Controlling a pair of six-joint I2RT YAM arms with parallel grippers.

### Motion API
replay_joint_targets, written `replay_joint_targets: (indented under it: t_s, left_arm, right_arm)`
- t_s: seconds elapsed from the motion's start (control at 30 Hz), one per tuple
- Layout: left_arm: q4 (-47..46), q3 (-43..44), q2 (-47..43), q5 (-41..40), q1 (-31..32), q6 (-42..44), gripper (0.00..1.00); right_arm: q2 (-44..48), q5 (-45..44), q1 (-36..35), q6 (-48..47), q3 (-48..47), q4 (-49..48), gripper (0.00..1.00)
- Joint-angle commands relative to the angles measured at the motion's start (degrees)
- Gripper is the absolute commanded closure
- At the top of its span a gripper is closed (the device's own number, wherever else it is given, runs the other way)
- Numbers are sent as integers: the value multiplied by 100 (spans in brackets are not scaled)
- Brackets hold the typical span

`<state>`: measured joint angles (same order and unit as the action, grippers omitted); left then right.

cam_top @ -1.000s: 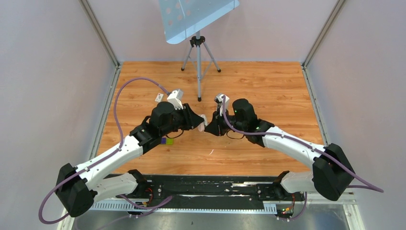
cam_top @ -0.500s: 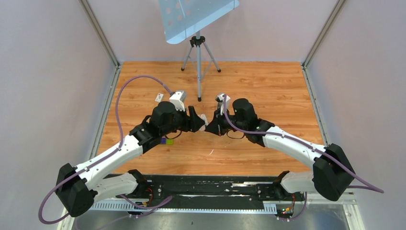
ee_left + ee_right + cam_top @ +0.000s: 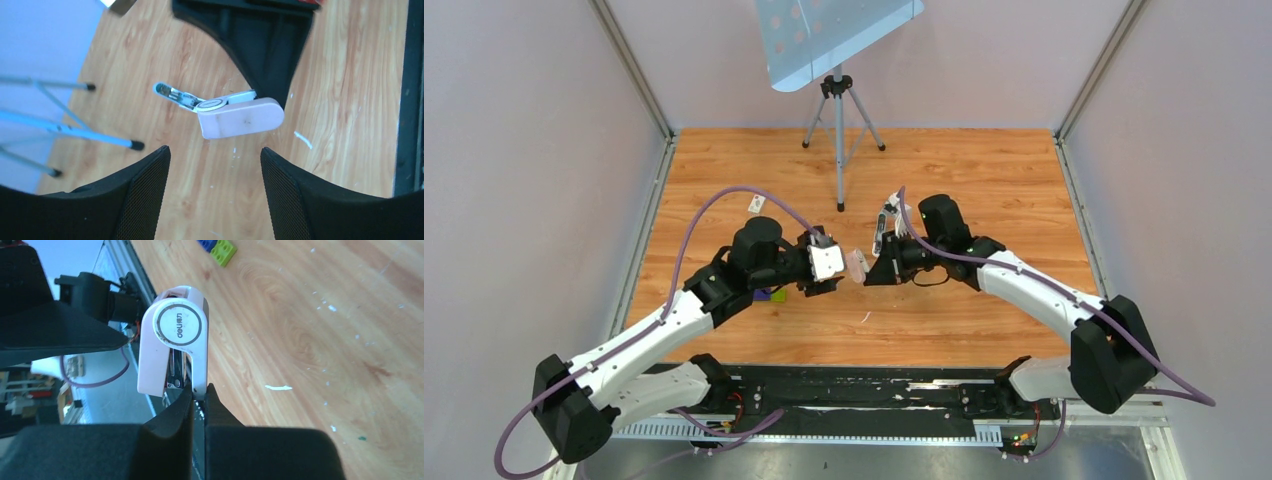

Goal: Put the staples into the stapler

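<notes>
Find the stapler [image 3: 857,265] up off the bench [image 3: 984,180], between the two arms, just beyond the tips of the right pincer [image 3: 199,395]. Note that pincer squeezed together on the thin white leg at the tail end. See the left pincer [image 3: 214,152] spread apart, gripping nothing, set back from the stapler and facing its side.

Judge the hold as a presenting one: pinning the tail, leaving hinge and metal tray free for loading.

Read the long axis as running on from the right pincer's fingers, with round hinge cap farthest out and silver tray between the stapler's two legs, pointing back toward the pincer. Broadside across the left pincer's gap.

Log a white sliver [image 3: 278,387] on the bench beneath, off to one side of the right pincer; too small to name.
</notes>
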<state>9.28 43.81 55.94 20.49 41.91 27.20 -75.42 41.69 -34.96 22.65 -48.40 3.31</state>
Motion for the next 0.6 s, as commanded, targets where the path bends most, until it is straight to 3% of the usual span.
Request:
replay_joint_targets:
  t_s: [0.0, 0.17, 0.57]
  left_arm:
    - [343, -238, -231, 731, 159, 2633, 32]
    - [239, -380, -371, 738, 361, 3530, 32]
    - [1021, 156, 88, 800, 889, 4237, 35]
  right_arm:
    - [-89, 656, 61, -11, -306, 584, 100]
    - [-209, 955, 68, 25, -314, 612, 100]
    - [-283, 1194, 59, 41, -363, 704, 100]
